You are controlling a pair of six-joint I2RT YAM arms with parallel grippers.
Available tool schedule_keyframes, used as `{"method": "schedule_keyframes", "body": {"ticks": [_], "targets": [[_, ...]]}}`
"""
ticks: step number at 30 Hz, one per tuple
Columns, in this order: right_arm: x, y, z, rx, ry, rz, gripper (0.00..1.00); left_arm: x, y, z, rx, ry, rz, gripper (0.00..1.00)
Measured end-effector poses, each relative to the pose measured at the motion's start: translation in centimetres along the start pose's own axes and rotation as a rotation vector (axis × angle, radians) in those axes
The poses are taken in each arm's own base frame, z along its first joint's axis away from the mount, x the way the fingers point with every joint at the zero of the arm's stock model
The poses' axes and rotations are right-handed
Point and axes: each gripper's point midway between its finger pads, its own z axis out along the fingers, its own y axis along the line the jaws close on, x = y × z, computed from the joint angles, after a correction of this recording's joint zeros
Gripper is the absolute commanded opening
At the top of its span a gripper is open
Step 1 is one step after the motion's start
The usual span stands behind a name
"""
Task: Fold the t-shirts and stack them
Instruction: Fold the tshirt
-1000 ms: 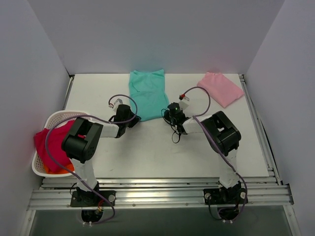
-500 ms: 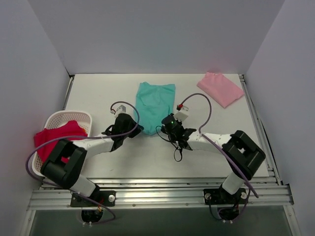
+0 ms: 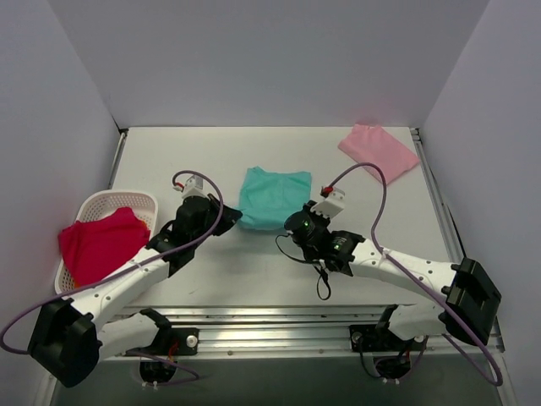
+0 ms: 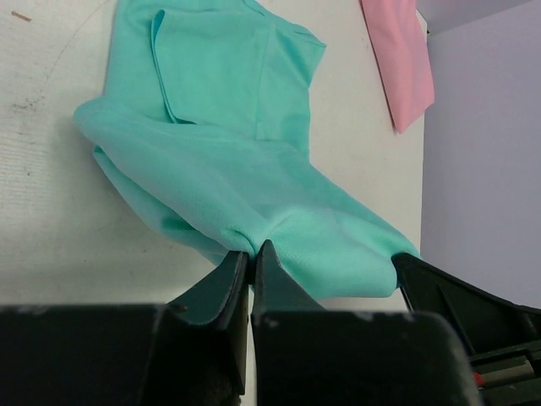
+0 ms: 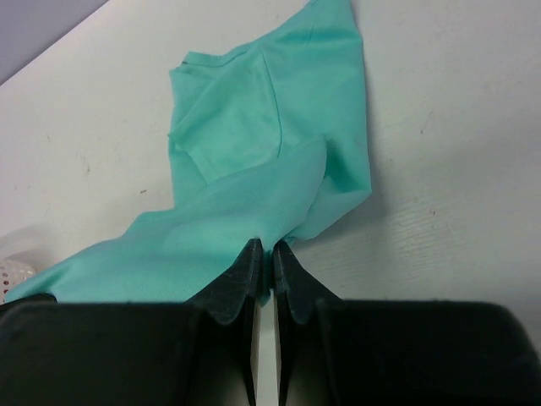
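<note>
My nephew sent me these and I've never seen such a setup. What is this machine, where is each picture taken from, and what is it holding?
It is two robot arms bolted side by side at the near edge of a white table. The wide picture looks down from above and behind them. The other two come from a small camera on each wrist, so the dark fingers at the bottom of those are the arm's own. On the table lie a teal shirt, doubled over on itself, and a pink shirt, folded, at the far right corner. At the left edge a white basket holds a red cloth. The left hand and the right hand are both shut, each pinching one end of the teal shirt's near edge.
</note>
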Motion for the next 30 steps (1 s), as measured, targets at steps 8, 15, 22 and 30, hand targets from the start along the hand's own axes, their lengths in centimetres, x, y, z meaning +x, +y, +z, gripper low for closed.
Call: {"method": "schedule_keyframes", "body": {"ticks": [8,15,22,30], "targets": [[-3.6,1.0,0.5,0.047,-0.082,0.011,0.0,-2.0,-3.4,1.2,0.01,-0.009,0.035,0.11],[-5.5,-0.3,1.8,0.113,-0.114,0.018,0.0,-4.1,-6.5,3.2,0.044,-0.013,0.063,0.12],[-6.8,-1.7,2.7,0.157,-0.134,0.036,0.0,-3.8,-6.8,6.2,0.045,0.05,0.067,0.12],[-6.7,-2.7,5.8,0.232,-0.129,0.006,0.0,-2.8,-5.4,9.4,0.028,0.127,0.053,0.12]]}}
